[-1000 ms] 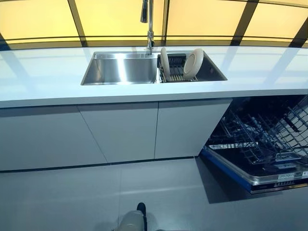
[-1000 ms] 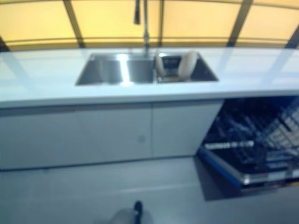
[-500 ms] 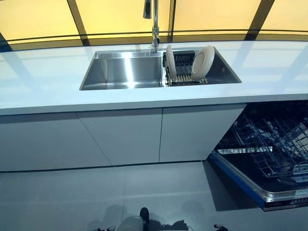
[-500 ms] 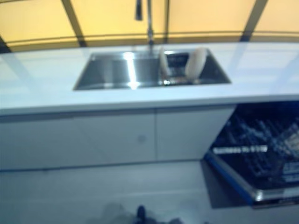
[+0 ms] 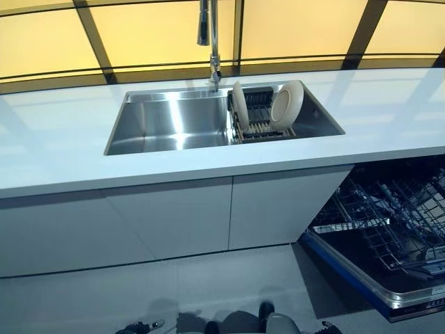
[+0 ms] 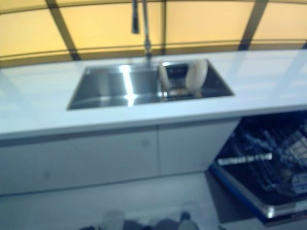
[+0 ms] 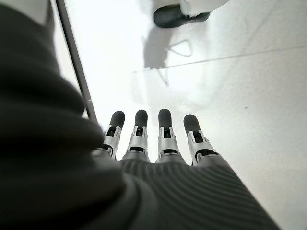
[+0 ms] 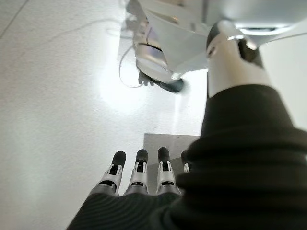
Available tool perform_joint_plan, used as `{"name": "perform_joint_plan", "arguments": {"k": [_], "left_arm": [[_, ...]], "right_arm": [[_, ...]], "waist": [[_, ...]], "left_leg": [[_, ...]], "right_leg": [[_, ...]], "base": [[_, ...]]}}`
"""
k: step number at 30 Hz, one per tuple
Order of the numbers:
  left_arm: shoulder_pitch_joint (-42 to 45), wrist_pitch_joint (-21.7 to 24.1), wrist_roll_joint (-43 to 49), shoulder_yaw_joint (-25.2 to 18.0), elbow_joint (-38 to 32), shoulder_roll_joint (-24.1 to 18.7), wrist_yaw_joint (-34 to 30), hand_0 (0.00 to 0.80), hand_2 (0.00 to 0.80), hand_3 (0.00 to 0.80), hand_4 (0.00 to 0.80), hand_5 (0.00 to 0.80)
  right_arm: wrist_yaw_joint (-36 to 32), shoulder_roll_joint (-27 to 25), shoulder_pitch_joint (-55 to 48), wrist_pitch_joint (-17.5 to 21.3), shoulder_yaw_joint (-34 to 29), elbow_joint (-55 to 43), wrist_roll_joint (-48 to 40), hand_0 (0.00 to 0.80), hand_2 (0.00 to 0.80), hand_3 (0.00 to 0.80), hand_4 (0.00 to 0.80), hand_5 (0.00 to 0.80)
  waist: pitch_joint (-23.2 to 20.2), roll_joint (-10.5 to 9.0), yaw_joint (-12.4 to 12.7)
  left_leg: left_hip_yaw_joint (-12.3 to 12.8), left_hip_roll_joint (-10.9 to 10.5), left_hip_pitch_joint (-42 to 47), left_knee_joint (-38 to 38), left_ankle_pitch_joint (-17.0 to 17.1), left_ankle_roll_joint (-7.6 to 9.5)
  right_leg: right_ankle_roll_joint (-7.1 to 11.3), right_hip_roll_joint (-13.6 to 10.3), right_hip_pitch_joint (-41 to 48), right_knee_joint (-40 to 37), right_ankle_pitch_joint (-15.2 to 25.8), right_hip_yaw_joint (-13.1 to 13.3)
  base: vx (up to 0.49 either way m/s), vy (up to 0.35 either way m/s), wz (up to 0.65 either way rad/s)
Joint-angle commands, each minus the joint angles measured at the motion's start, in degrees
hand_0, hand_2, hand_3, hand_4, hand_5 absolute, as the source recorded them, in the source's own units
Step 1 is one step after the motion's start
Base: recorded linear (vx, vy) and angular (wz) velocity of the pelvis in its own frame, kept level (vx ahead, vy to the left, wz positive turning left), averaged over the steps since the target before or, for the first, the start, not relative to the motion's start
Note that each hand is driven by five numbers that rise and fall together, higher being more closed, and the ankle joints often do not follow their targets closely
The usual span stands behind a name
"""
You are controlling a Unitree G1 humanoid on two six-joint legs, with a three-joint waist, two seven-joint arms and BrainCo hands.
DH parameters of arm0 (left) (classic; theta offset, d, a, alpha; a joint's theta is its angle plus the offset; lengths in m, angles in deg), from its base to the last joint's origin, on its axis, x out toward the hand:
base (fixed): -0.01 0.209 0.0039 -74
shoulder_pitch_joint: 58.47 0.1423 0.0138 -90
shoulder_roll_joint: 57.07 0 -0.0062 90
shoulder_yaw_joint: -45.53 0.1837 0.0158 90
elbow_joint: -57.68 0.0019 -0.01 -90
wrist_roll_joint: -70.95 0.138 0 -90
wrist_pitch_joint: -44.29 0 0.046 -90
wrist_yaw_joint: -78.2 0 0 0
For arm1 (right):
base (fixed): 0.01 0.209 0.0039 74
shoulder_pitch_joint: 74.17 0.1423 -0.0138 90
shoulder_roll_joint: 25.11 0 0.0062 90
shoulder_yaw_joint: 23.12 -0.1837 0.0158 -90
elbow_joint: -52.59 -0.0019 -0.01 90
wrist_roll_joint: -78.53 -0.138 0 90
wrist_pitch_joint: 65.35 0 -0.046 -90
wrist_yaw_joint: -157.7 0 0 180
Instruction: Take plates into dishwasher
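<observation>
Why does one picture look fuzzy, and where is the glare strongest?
The right eye view is soft all over, so the plates in the sink show only as pale smears; the left eye view shows the same plates and the dishwasher rack crisply. Glare streaks the steel sink bottom in both eye views. Both wrist views are washed out by bright floor behind the left hand and right hand.

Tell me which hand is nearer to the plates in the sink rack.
Neither clearly. The left hand and right hand both hang open, pointing at the floor, holding nothing, well short of the plates standing in the rack up in the sink.
</observation>
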Motion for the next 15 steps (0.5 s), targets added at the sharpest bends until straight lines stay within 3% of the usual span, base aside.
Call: {"name": "perform_joint_plan", "arguments": {"k": [1, 3, 6, 8, 9, 11, 13, 15], "left_arm": [[0.15, 0.04, 0.96, -1.23, -0.85, -1.05, -1.17, 0.0, 0.0, 0.0, 0.0, 0.0], [1.04, -1.13, 1.22, -2.13, -1.47, -0.6, -1.63, 0.0, 0.0, 0.0, 0.0, 0.0], [0.98, -1.04, 7.21, -0.93, -3.02, -1.12, -2.15, 0.0, 0.0, 0.0, 0.0, 0.0], [0.66, -3.19, 6.32, -0.63, -5.36, -3.08, -1.41, 0.0, 0.0, 0.0, 0.0, 0.0], [0.57, -4.72, 6.83, -0.75, -7.25, -4.89, -2.1, 0.0, 0.0, 0.0, 0.0, 0.0], [0.95, -6.25, 8.57, -0.69, -10.36, -8.09, -4.11, 0.0, 0.0, 0.0, 0.0, 0.0], [2.32, -5.62, 7.85, -1.13, -10.98, -9.53, -4.97, 0.0, 0.0, 0.0, 0.0, 0.0], [3.35, -4.39, 8.21, -2.47, -10.15, -9.32, -5.37, 0.0, 0.0, 0.0, 0.0, 0.0]], "right_arm": [[-0.31, -2.32, 1.58, 3.79, 0.58, -0.77, 4.63, 0.0, 0.0, 0.0, 0.0, 0.0], [-5.07, -2.39, 2.49, 4.18, 3.65, -3.57, 7.5, 0.0, 0.0, 0.0, 0.0, 0.0], [-15.37, -4.91, 5.08, 9.55, 8.46, -9.32, 11.87, 0.0, 0.0, 0.0, 0.0, 0.0], [-22.15, -8.74, 7.3, 10.73, 11.72, -17.17, 12.28, 0.0, 0.0, 0.0, 0.0, 0.0], [-29.36, -12.89, 8.76, 10.14, 13.14, -24.28, 9.85, 0.0, 0.0, 0.0, 0.0, 0.0], [-39.43, -22.23, 10.97, 5.35, 13.3, -40.83, -1.6, 0.0, 0.0, 0.0, 0.0, 0.0], [-44.76, -29.22, 12.64, -0.72, 9.61, -55.73, -16.17, 0.0, 0.0, 0.0, 0.0, 0.0], [-47.19, -30.94, 12.97, -4.6, 4.73, -62.97, -23.08, 0.0, 0.0, 0.0, 0.0, 0.0]], "waist": [[0.51, -1.26, 0.04], [-0.14, -2.09, 0.74], [-0.33, -3.42, 2.69], [-0.16, -4.09, 3.79], [-0.07, -4.76, 4.23], [0.41, -5.42, 4.58], [0.82, -5.56, 3.84], [0.7, -5.63, 3.06]], "left_leg": [[-0.23, 0.46, 0.66, 13.1, -11.85, 0.25], [-0.52, 2.06, 1.96, 13.25, -11.95, -0.75], [-1.2, 3.93, 3.16, 9.96, -10.47, -2.11], [-1.48, 4.89, 2.49, 8.26, -9.13, -3.05], [-1.22, 5.39, 1.8, 7.37, -8.18, -3.5], [-0.56, 6.21, 1.25, 6.3, -7.06, -4.08], [0.19, 6.49, 1.89, 5.02, -6.64, -4.23], [0.6, 6.34, 2.28, 4.32, -6.59, -4.06]], "right_leg": [[-1.57, 0.7, 2.35, 5.12, 7.07, 1.15], [-1.76, 1.1, 3.6, 7.87, 5.51, 0.72], [-1.63, 1.52, 6.05, 6.01, 4.58, -1.38], [-1.42, 2.07, 6.84, 4.79, 4.38, -1.78], [-1.11, 1.77, 6.67, 4.58, 4.5, -2.51], [-0.37, 1.18, 6.07, 4.97, 4.8, -3.66], [0.13, 0.76, 5.27, 5.77, 4.74, -3.78], [0.58, 0.49, 4.82, 6.12, 4.72, -3.52]], "base": [[0.29, -0.27, 0.6], [0.246, -0.291, 0.82], [0.126, -0.262, 0.72], [0.001, -0.232, 0.24], [-0.028, -0.2, 0.12], [-0.013, -0.134, 0.25], [0.029, 0.0, 0.2], [0.05, 0.05, -0.02]]}}
